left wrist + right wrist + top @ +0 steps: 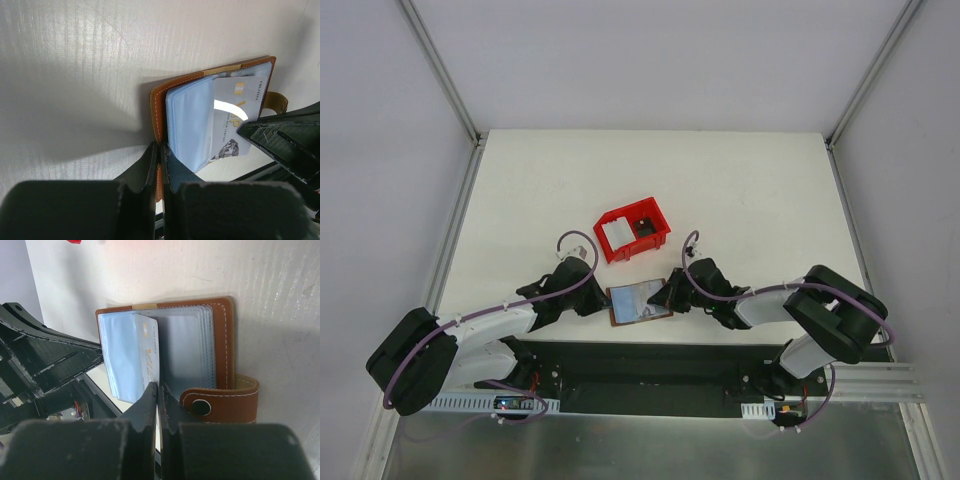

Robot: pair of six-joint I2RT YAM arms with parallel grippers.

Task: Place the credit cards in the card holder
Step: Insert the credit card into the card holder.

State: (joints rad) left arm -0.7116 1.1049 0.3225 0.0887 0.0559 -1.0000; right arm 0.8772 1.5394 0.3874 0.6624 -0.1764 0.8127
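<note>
Right gripper pinched shut on credit card, which looks part-seated in open card holder by desk's near edge; left gripper clamps its cover. Insertion step. Next: slide card squarely home.

Left tool tight on edge of open card holder, credit card inside.
</note>
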